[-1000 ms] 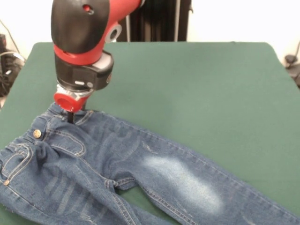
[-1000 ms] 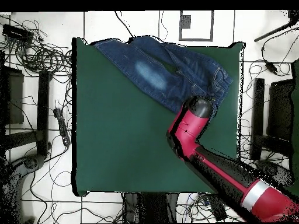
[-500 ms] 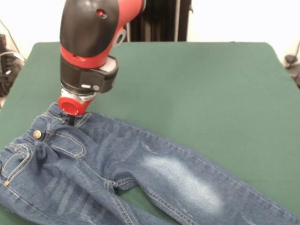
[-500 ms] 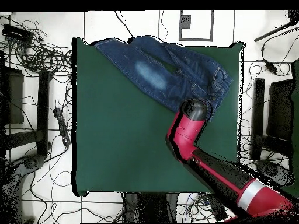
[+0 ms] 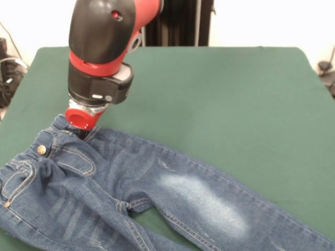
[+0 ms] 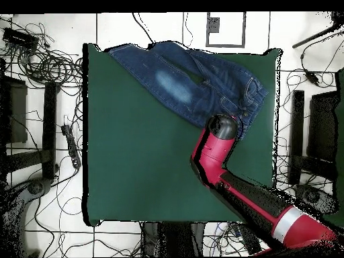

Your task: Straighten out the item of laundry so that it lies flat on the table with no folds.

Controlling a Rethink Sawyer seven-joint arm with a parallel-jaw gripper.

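So the jeans (image 5: 120, 193) are sprawled near one corner of the table (image 5: 220, 99), blue denim with tan stitching, a brass button (image 5: 41, 149) by the waistband and a faded whitish patch (image 5: 204, 201) on the thigh of one leg. In the front view the waistband sits at the left and the legs run off toward the lower right, past the bottom of the frame. They're not flat: the waist area is bunched and wrinkled, and there's a small gap of green showing between the two legs at the crotch. In the overhead view the jeans (image 6: 191, 80) lie diagonally along one long edge of the table (image 6: 141, 168), with the leg ends reaching right to the table's edge and the waistband close to the corner. The gripper (image 5: 80, 128) is down on the waistband edge, right at the back rim of the denim, but the red wrist cap and the black arm head cover it, so I can't tell whether it's pinching the fabric or not. The table top is dark green and felt-like with rounded corners, and most of it is bare, so there's loads of open green across the middle and the other side. Around the table the floor is pale tile with tangles of black cables (image 6: 40, 60) and some dark stands (image 6: 48, 127) along the sides.
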